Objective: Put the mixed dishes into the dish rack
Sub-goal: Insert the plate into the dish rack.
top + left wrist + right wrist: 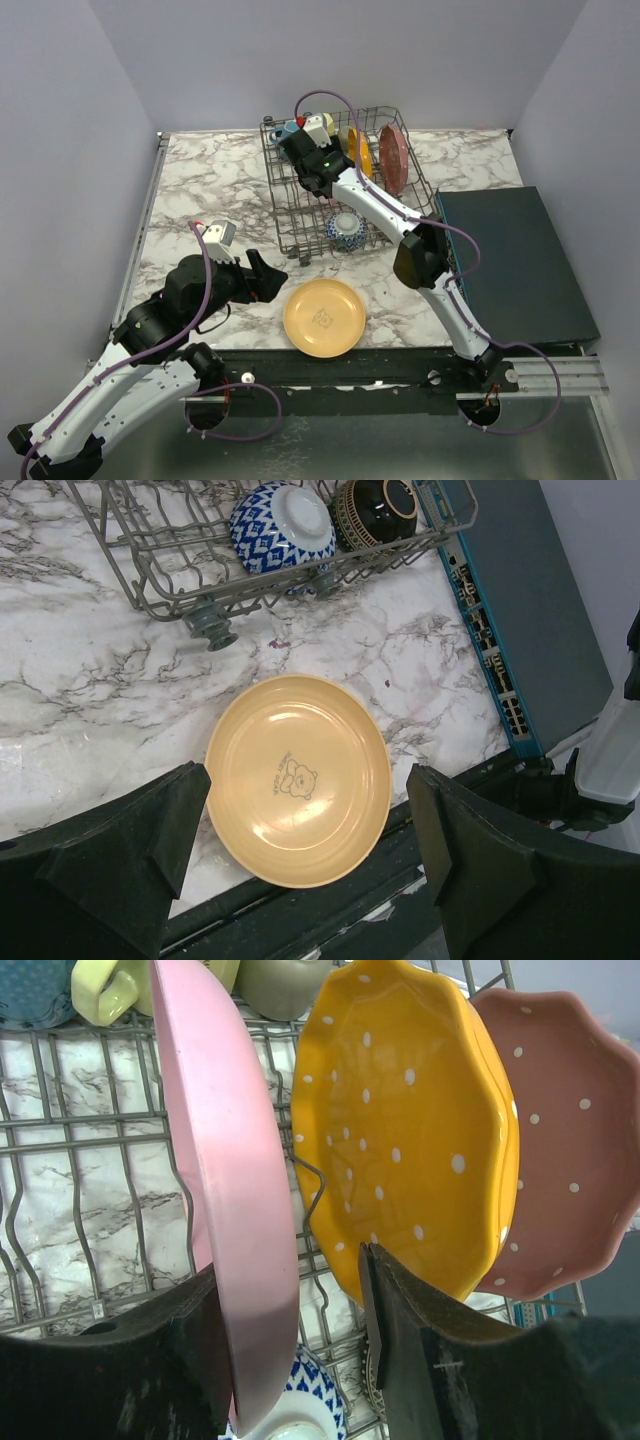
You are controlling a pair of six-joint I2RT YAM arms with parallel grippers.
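The right pincer (290,1265) was in the rack (272,190), with the first plate (235,1180) standing on edge between its fingers. Just right of it stood the second plate (400,1130), then the third plate (570,1150). Mugs (100,990) sat beyond its tips. Under the left pincer (308,775) the flat plate (298,810) lay on the table (80,680). Ahead of that pincer two bowls (282,525) sat in the rack, and a box (530,600) lay to its right.

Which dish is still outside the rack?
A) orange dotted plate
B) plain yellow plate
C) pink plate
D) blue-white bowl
B: the yellow plate lies flat on the table, in front of the rack, not in it.
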